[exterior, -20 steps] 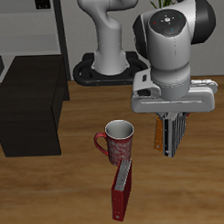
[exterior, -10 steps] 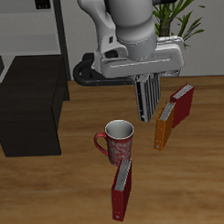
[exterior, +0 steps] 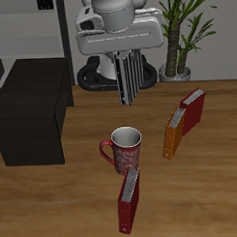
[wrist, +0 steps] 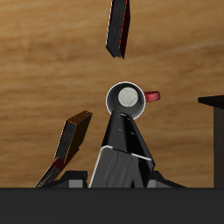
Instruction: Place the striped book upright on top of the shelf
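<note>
My gripper (exterior: 125, 62) is shut on the striped book (exterior: 129, 79), a thin book with black and grey-white stripes. The book hangs upright, lifted high above the table, above and behind the mug. In the wrist view the book (wrist: 123, 144) shows end-on as a dark wedge between my fingers, with the mug below it. The shelf (exterior: 33, 109), a large black cabinet with a flat top, stands off to the side of the book, apart from it. Its edge also shows in the wrist view (wrist: 214, 131).
A red patterned mug (exterior: 123, 149) stands mid-table. A dark red book (exterior: 127, 199) stands near the front edge. An orange book (exterior: 170, 136) and another red book (exterior: 193, 110) stand beyond the mug. A potted plant (exterior: 182, 31) and a grey rack (exterior: 35, 27) are at the back.
My gripper has carried the striped book upward and back from beside the orange book, past the mug, toward the shelf's side. The books on the table and the mug have not moved.
</note>
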Tool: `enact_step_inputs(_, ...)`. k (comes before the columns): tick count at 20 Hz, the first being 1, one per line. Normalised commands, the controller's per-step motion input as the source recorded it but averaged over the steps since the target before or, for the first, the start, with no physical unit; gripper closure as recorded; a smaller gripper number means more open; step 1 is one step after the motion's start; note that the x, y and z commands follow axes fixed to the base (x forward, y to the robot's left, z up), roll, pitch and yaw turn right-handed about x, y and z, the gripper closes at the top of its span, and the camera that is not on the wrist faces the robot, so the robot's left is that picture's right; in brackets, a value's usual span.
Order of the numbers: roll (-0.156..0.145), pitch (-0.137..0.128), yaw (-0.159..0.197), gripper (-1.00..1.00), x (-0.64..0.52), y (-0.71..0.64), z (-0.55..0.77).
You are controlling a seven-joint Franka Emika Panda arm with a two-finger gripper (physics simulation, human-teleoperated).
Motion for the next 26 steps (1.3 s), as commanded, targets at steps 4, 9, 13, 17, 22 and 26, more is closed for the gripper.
enact_step_inputs(4, -0.010, -0.012, 0.022, 1.00, -0.23, -0.63, 0.27)
enact_step_inputs(9, 0.010, -0.040, 0.052, 1.00, -0.24, -0.46, 0.17)
enact_step_inputs(13, -0.002, -0.050, 0.005, 1.00, -0.22, -0.59, 0.22)
enact_step_inputs(17, -0.076, -0.052, 0.020, 1.00, -0.12, -0.64, 0.12)
enact_step_inputs(22, -0.094, -0.006, -0.010, 1.00, -0.09, -0.68, 0.11)
enact_step_inputs(26, -0.080, -0.005, -0.043, 1.00, -0.07, -0.62, 0.12)
